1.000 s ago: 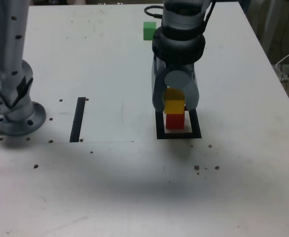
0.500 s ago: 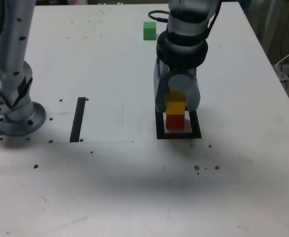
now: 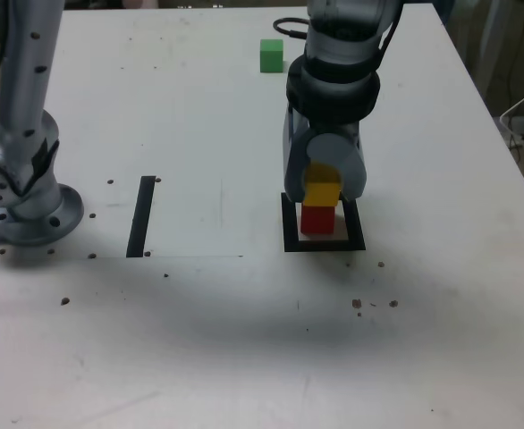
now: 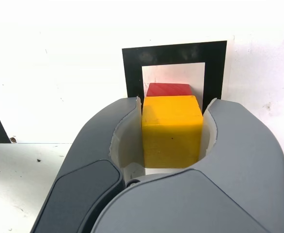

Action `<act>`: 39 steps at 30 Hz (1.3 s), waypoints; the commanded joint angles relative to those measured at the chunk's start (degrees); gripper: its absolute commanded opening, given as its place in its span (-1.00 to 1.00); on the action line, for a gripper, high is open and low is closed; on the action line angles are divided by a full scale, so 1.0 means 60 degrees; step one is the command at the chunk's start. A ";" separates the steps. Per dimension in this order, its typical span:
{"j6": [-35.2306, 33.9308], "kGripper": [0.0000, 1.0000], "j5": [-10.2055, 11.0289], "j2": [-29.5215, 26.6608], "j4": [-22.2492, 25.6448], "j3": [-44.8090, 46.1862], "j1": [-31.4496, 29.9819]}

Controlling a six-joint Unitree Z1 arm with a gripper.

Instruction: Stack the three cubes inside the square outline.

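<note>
Gripper (image 4: 172, 133) closed snugly on the yellow cube (image 4: 171, 130), one jaw against each side face; cube sits between the jaws, squarely held. In the exterior view the yellow cube (image 3: 322, 192) rides directly over the red cube (image 3: 316, 219); bottom face looks at or just above the red top, contact not certain from either view.

Red cube (image 4: 168, 90) stands inside the square outline (image 4: 133, 73), on the white centre, roughly centred. First layer judged done.

Second layer in progress: yellow aligned over red but not released. A little offset toward the exterior view's right shows; may be only the camera angle.

Green cube (image 3: 272, 55) lies well apart at the far side of the table (image 3: 199, 340), untouched, free of the arm. Single black stripe (image 3: 141, 215) off to the exterior view's left, not involved.

Left to do, by my reading: release yellow, fetch green, top the stack.
</note>
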 commanded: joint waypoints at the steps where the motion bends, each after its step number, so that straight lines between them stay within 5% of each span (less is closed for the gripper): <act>1: 0.0068 -0.28 -0.0060 0.0023 -0.0009 0.0032 0.0016; 15: 0.0607 0.96 -0.0158 -0.0012 -0.0164 0.0014 0.0016; 39: 0.0562 0.99 0.0127 -0.0836 0.0519 0.0062 0.0054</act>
